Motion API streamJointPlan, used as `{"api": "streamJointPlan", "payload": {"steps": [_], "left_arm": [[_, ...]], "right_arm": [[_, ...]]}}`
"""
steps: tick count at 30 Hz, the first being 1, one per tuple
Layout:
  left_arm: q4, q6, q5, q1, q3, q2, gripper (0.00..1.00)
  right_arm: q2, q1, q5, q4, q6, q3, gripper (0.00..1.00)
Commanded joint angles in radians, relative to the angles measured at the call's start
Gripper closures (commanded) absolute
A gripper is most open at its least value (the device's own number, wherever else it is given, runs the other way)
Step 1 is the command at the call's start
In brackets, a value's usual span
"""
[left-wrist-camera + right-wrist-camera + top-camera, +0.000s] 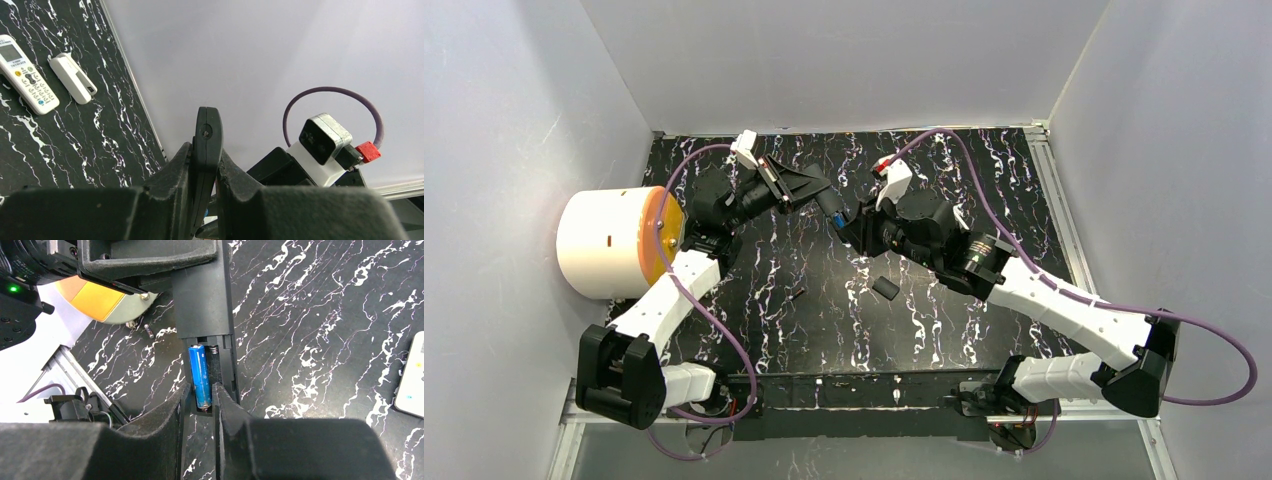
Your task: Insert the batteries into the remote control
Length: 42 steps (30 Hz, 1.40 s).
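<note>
My left gripper (206, 152) is shut on a black remote control (208, 135), held above the table (809, 188) with its open battery bay facing the right arm. A blue battery (200, 375) lies in that bay (202, 300), next to a bare spring. The right gripper (201, 390) flanks the battery's lower end, jaws slightly apart with thin gaps on both sides. In the top view the right gripper (846, 225) meets the remote's tip, where the blue battery (836, 216) shows. A small dark battery (797, 294) lies on the table.
A loose black cover piece (884, 288) lies near the middle of the table. A white drum with an orange face (609, 243) stands at the left edge. A white remote and a smaller white gadget lie by the wall; the same white remote (412, 385) shows at the right.
</note>
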<state>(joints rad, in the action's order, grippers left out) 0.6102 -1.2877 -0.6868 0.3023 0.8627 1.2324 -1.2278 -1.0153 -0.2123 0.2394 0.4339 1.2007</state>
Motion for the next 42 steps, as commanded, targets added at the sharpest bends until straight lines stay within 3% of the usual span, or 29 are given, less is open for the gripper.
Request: {"api": "streamJointPlan", "payload": {"steps": [1,16,42], "left_arm": [[0.154,-0.118,-0.028,0.003,0.031,-0.082,1.00],[0.153,-0.114,-0.032,0.003,0.018,-0.076,1.00],[0.152,-0.085,-0.028,0.003,0.003,-0.066,1.00]], "right_arm": [[-0.030,0.011,-0.047,0.186,-0.056,-0.023,0.68],[0.004,0.011,-0.049,0.130,-0.050,0.010,0.50],[0.154,0.011,-0.132,-0.093,0.036,-0.088,0.45]]}}
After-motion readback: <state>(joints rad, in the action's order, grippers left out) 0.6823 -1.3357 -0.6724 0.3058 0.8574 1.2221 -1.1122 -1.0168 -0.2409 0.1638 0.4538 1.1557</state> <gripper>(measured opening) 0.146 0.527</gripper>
